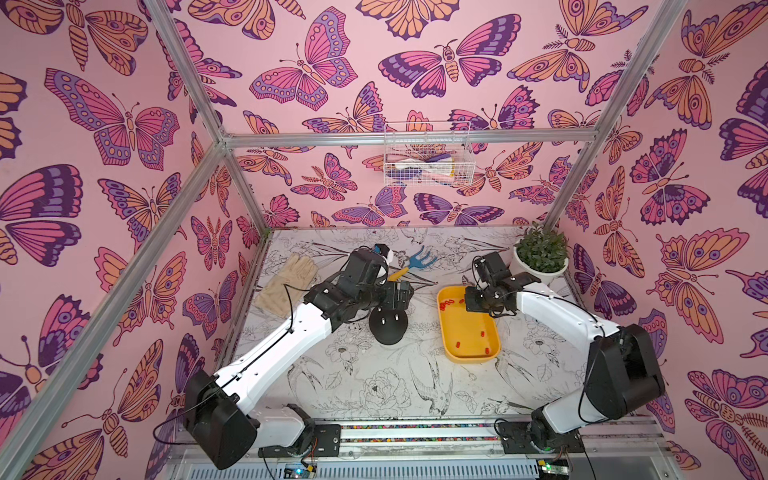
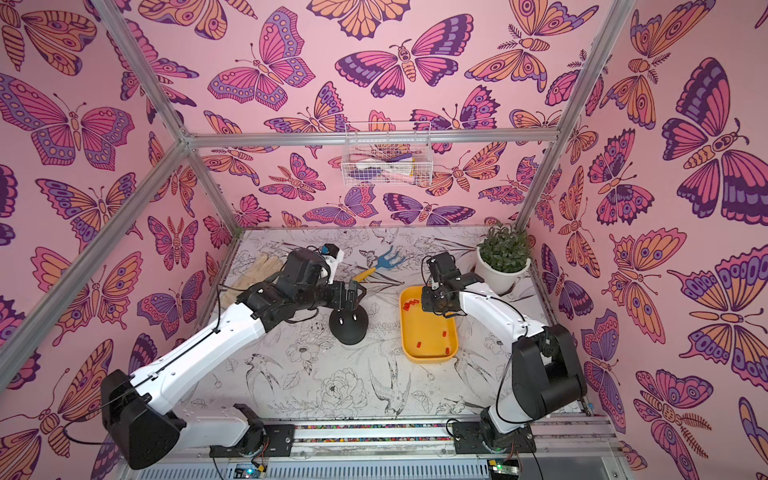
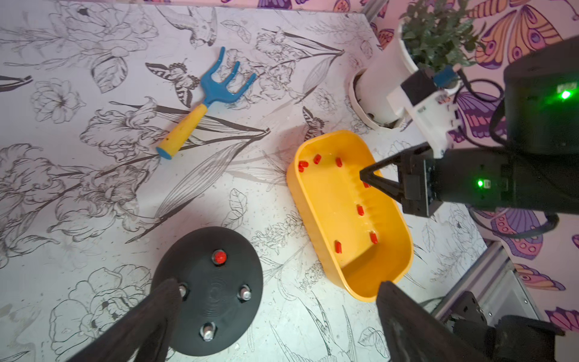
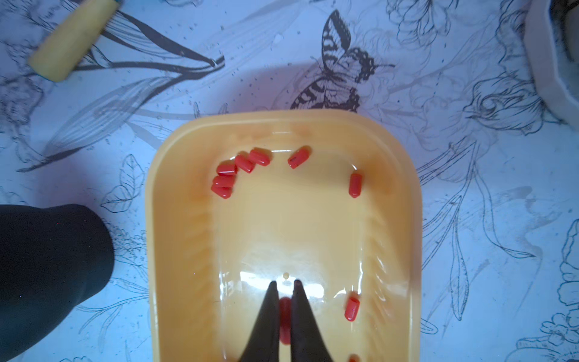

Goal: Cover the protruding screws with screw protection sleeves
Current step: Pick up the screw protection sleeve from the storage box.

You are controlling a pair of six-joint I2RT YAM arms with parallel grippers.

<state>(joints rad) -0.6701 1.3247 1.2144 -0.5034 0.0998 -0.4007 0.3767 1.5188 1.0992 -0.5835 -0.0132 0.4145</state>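
A black dome (image 3: 216, 301) stands on the table, also visible in both top views (image 1: 388, 330) (image 2: 349, 330). On its top, one stud wears a red sleeve (image 3: 219, 257), and three protruding screws (image 3: 245, 294) (image 3: 207, 330) (image 3: 182, 290) are bare. My left gripper (image 3: 278, 283) hangs open above the dome's edge, with nothing between its fingers. Several screw protection sleeves (image 4: 238, 169) lie loose in the yellow tray (image 4: 282, 225). My right gripper (image 4: 285, 283) is above the tray, shut on one red sleeve (image 4: 285, 313).
A blue rake with a yellow handle (image 1: 415, 259) lies behind the dome. A beige glove (image 1: 286, 282) is at the back left, and a potted plant (image 1: 540, 257) stands at the back right beside the tray (image 1: 467, 332). A wire basket (image 1: 428, 160) hangs on the back wall.
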